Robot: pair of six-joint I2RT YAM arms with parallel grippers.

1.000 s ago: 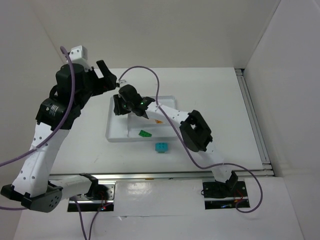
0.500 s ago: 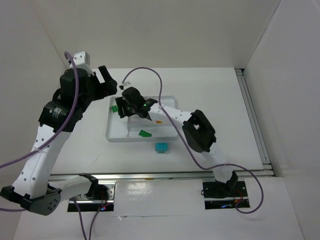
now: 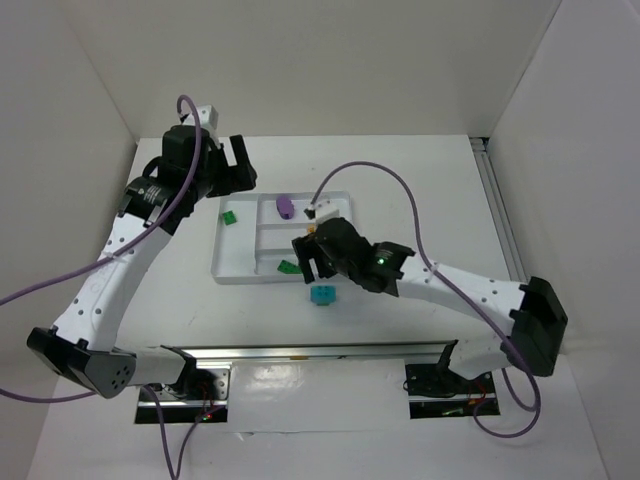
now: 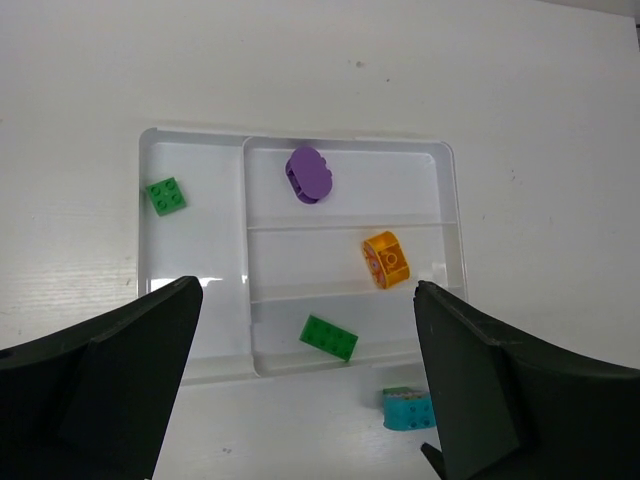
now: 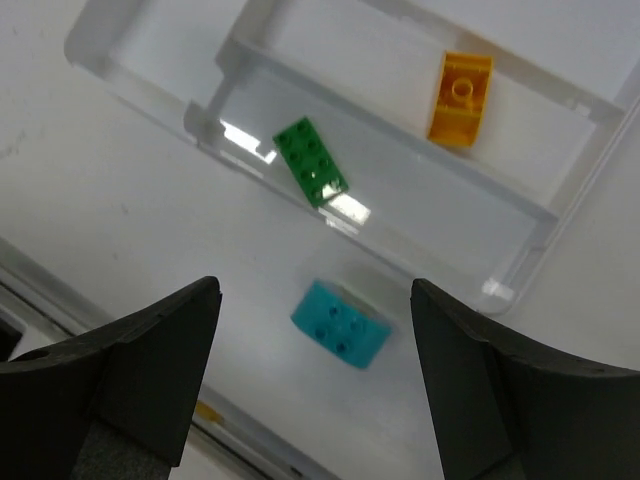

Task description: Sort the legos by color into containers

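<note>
Where fingers gape, cyan lego lies.

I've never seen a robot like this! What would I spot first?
Probably the white tray in the middle of the table, holding a purple brick, an orange brick and green bricks in separate sections. Then the light-blue brick alone just outside the tray, with the right gripper open over it.
</note>
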